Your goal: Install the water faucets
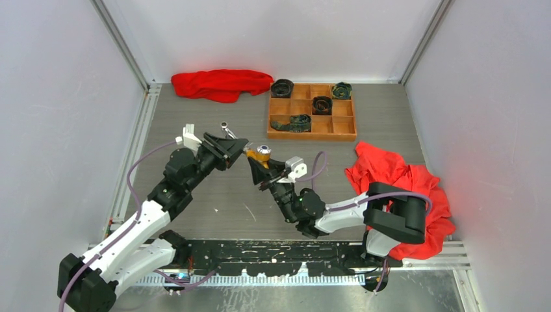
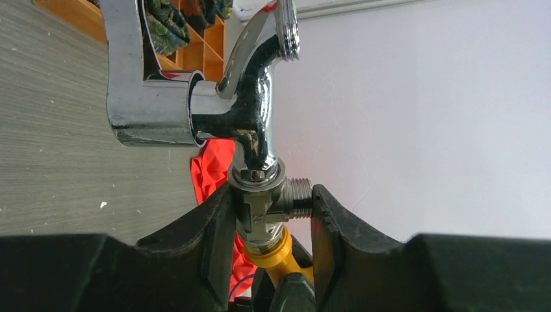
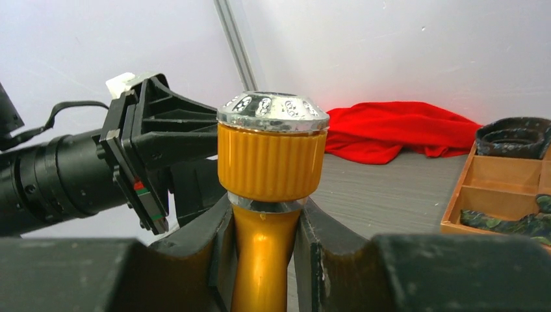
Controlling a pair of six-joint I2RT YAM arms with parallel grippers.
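Left jaws: clenched on the silver faucet (image 2: 253,123); the two dark fingers (image 2: 211,227) press on either side of its lower fitting, one against the hex body, the other against the threaded stub.
Silver faucet, place: held above the bench (image 1: 214,208), left of centre; its chrome body and small handle rise beyond the fingertips towards the far side.
Right jaws: nearly closed, grasping the orange-yellow faucet (image 3: 271,159) by its smooth golden stem, just under the ribbed knob with the silver cap.
Orange-yellow faucet, place: mid-bench, just right of the left jaws; the knob stands above the right fingers (image 3: 325,260), clear of them.
The two faucets: they meet between the arms. In the left wrist view a yellow part sits directly under the silver fitting and seems to touch it; whether they are threaded together cannot be told.
Wooden tray (image 1: 312,136): far right of centre, flat on the bench, with dark rolls (image 1: 282,88) in several compartments.
Red cloth (image 1: 221,84): far left, by the back wall.
Second red cloth (image 1: 390,175): right side, partly beneath the right arm.
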